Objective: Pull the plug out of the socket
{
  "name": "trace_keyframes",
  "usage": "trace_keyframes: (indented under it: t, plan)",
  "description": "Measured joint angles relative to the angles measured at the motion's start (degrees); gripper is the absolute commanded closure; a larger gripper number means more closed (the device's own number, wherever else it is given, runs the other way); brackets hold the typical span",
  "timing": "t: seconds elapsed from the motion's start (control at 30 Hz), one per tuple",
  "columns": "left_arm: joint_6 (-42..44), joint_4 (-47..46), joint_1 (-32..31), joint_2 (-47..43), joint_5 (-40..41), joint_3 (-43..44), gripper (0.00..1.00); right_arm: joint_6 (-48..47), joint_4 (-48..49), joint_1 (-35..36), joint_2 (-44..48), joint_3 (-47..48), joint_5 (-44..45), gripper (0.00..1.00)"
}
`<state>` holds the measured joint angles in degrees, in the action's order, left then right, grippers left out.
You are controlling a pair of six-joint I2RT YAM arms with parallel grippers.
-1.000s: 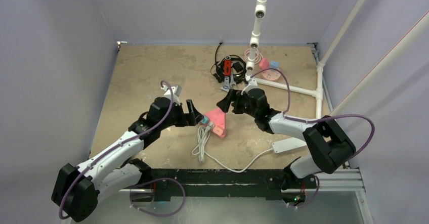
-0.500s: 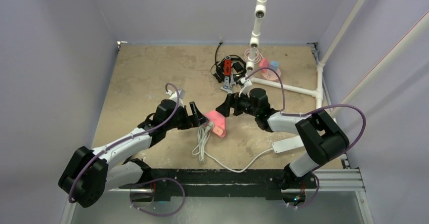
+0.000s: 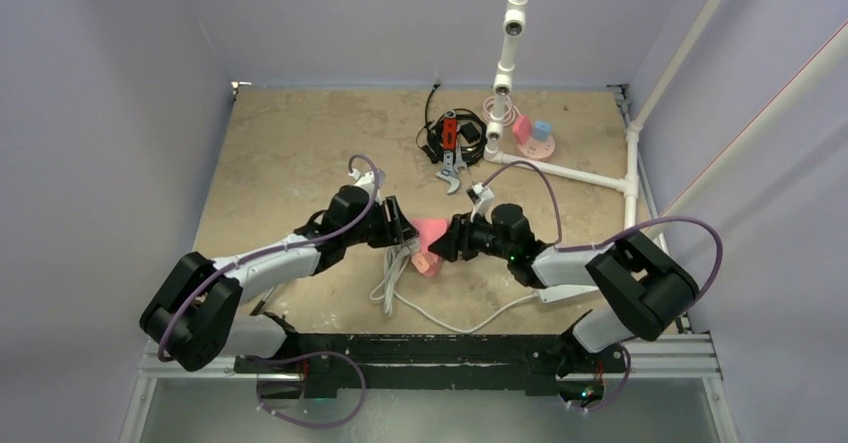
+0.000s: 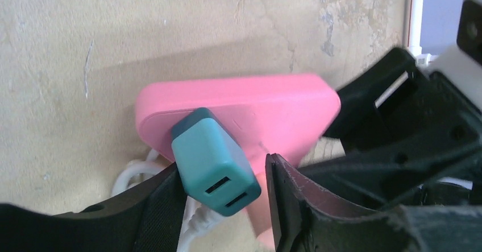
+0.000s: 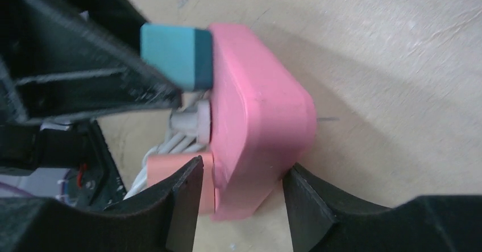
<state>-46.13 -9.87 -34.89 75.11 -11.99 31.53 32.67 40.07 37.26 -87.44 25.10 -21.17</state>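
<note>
Two tools: left tool (image 4: pixel 224 169) parted astride teal two-port cube plug (image 4: pixel 211 160); right tool (image 5: pixel 243 169) flanking rounded pink socket (image 5: pixel 256 107), grip unclear.

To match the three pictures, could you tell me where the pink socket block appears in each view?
Top external: pink socket block, just below picture centre.
Left wrist: block upper middle, behind the teal plug.
Right wrist: block at centre, teal plug upper left.
Shared landmark: white cord beside the block.
</note>
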Motion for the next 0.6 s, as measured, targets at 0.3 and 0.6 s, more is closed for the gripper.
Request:
trace_keyframes:
  t: [0.3,0.6]
  plan:
    - [4.55,1.92,-0.57,5.01,3.5,4.42,0.51,8.48,2.47,4.04,10.38,-6.1,2.84,0.24]
    - [7.41,3.78,-1.27,4.76,8.87,4.9,0.43,13.42,2.25,3.5,10.97,-6.1,10.14,0.18]
